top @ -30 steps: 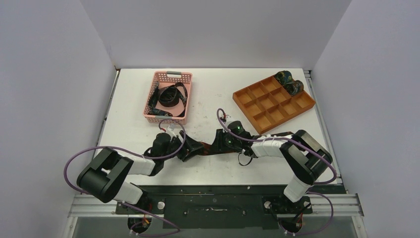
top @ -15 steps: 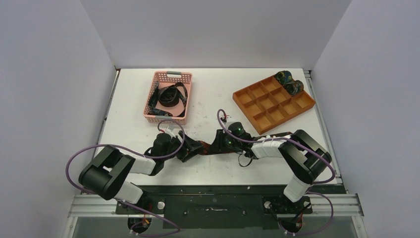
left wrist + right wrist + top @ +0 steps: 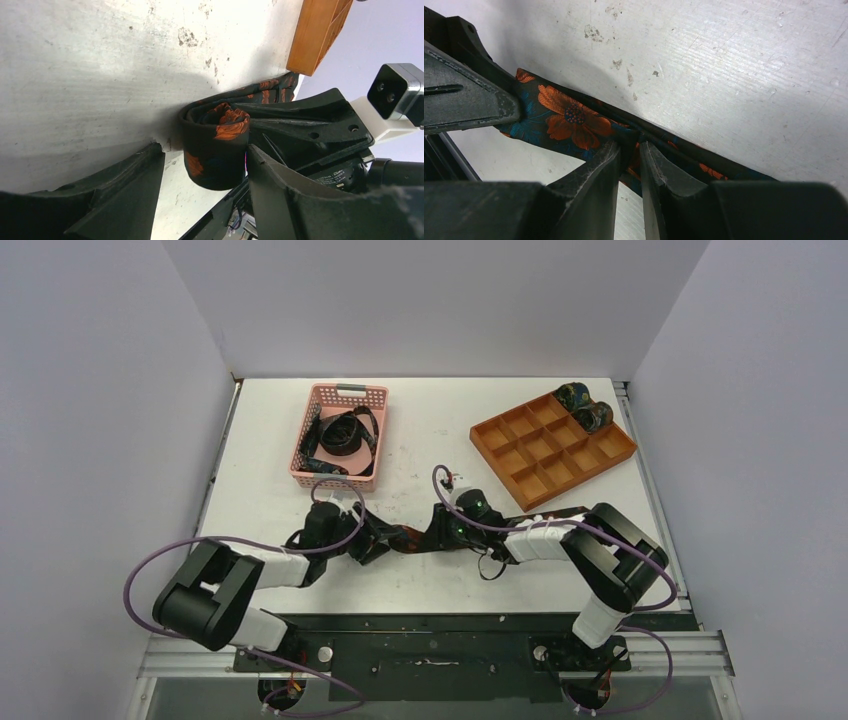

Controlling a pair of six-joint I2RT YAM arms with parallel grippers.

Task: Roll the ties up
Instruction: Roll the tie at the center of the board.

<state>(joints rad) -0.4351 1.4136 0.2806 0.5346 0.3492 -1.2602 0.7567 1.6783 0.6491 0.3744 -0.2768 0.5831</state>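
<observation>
A dark tie (image 3: 405,537) with orange flowers lies on the white table between my two grippers. Its end is wound into a small roll lying on its side. My left gripper (image 3: 205,150) stands open around that roll, with a gap on the left finger's side and the right finger (image 3: 280,190) close against it. My right gripper (image 3: 630,145) is shut on the flat strip of the tie (image 3: 569,117) just behind the roll. The rest of the strip runs right under the right arm (image 3: 560,512). In the top view, the left gripper (image 3: 372,542) and right gripper (image 3: 432,537) face each other.
A pink mesh basket (image 3: 345,390) at the back left holds loose dark ties (image 3: 340,435). An orange compartment tray (image 3: 545,450) at the back right has two rolled ties (image 3: 585,408) in its far corner cells. Its corner (image 3: 315,35) shows in the left wrist view.
Both grippers and the tie between them have shifted slightly left. The left gripper's jaws have narrowed a little around the roll.
</observation>
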